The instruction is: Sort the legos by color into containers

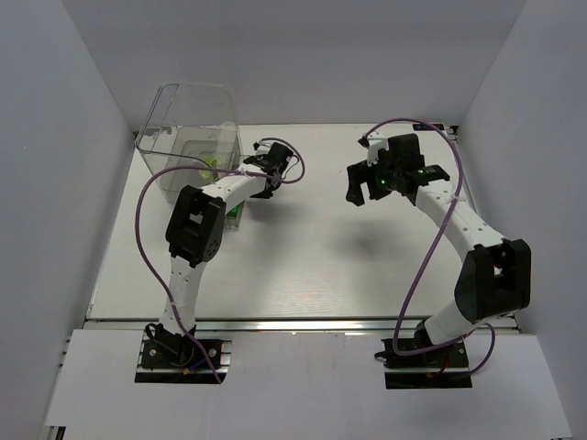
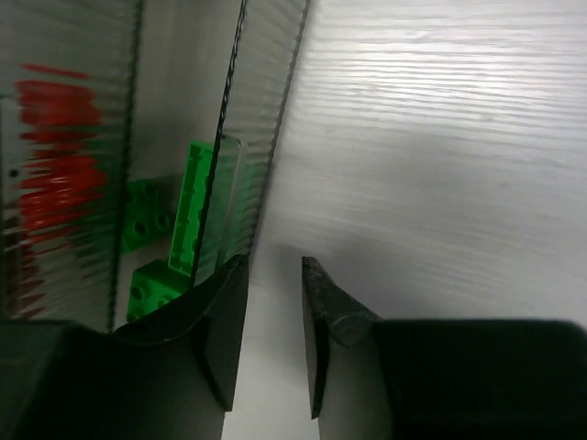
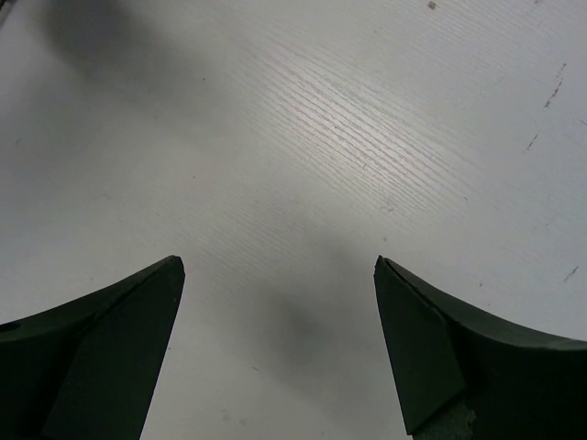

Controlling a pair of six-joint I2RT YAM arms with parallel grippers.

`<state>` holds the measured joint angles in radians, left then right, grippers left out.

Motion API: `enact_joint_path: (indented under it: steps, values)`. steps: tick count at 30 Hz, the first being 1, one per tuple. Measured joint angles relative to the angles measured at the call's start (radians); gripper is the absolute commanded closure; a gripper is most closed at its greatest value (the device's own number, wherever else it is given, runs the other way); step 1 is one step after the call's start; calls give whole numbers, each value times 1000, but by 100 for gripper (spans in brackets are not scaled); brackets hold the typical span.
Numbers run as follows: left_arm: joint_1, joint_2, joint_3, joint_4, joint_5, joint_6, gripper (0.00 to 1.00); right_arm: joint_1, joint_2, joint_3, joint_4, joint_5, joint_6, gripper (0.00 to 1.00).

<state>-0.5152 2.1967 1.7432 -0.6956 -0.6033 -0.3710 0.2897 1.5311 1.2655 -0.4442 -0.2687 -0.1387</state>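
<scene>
The clear bin (image 1: pixel 188 115) sits upper left in the top view. Green legos (image 2: pixel 156 220) and a blurry red patch (image 2: pixel 55 156) show through its ribbed wall. The left gripper (image 2: pixel 275 270) is just beside that wall, fingers a narrow gap apart with nothing in between. The right gripper (image 3: pixel 280 270), upper right of the top view, is spread wide over the desk (image 3: pixel 367 110).
</scene>
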Motion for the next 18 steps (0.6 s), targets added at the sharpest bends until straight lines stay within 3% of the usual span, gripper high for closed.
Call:
enact_joint_path:
  steps: [12, 14, 18]
  values:
    - [14, 72, 14, -92, -192, -61, 50, -13, 35, 23, -2, -24, 1, 11]
    - [14, 72, 24, -97, -200, -64, 52, -14, 36, 26, -3, -26, 0, 11]
    - [14, 72, 40, -98, -222, -73, 66, -16, 42, 29, -3, -29, 0, 11]
